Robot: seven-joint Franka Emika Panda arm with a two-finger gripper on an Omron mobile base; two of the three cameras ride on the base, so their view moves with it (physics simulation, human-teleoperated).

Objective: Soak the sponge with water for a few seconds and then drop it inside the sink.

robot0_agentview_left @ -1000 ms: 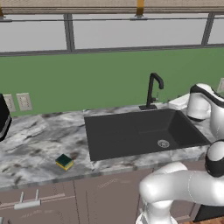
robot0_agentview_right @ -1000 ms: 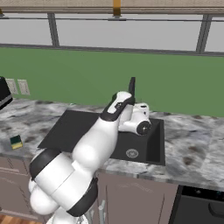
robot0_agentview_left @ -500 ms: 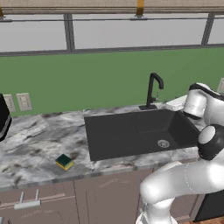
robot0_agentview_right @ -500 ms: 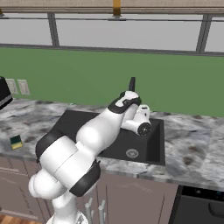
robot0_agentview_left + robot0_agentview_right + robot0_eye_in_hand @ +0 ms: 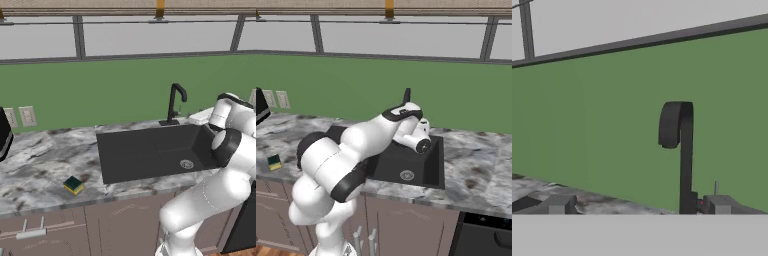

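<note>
Left base view: one sponge (image 5: 73, 185), one sink (image 5: 150, 150).

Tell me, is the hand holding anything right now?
Nothing. The hand is open and empty, facing the faucet; the sponge lies untouched on the counter, left of the sink.

1. A grey-and-white veined marble counter (image 5: 45, 160) runs across the room from left to right.
2. Behind it rises a flat green wall panel (image 5: 100, 95), matte and unmarked.
3. Above the green panel sits a row of wide frosted window panes (image 5: 125, 37), divided by dark grey metal posts (image 5: 78, 37).
4. A beige double wall outlet plate (image 5: 27, 116) is fixed low on the green panel at the left.
5. Under the counter are taupe cabinet doors (image 5: 115, 227); a silver bar handle (image 5: 31, 233) shows on the left drawer front.
6. Light is even, with soft shadows.
</note>
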